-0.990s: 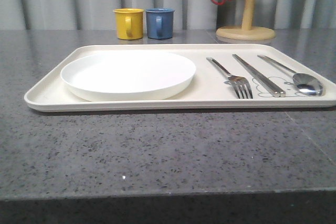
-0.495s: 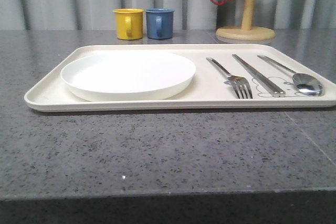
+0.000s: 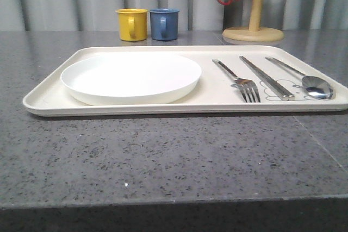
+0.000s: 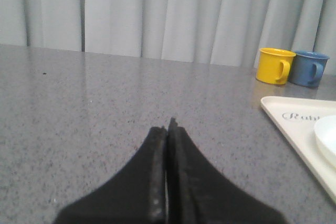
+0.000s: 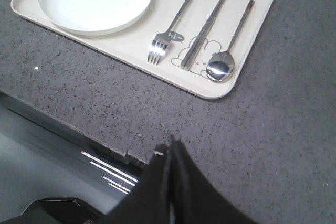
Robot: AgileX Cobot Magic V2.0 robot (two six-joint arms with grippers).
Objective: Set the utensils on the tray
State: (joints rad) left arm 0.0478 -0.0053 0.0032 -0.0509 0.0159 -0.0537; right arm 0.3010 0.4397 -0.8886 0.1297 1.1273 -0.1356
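Front view shows you fork (image 3: 239, 78), flat bar (image 3: 266, 77) and spoon (image 3: 304, 77) lying on the tray (image 3: 43, 99); left gripper (image 4: 167, 129) and right gripper (image 5: 171, 145) fingers are pressed together.

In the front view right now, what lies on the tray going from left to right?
White plate → fork → long flat metal bar → spoon, all resting on the cream tray.

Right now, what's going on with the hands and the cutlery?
Left hand shut, empty. Right hand shut, empty. Fork, flat bar, spoon on tray. Nothing in the way.
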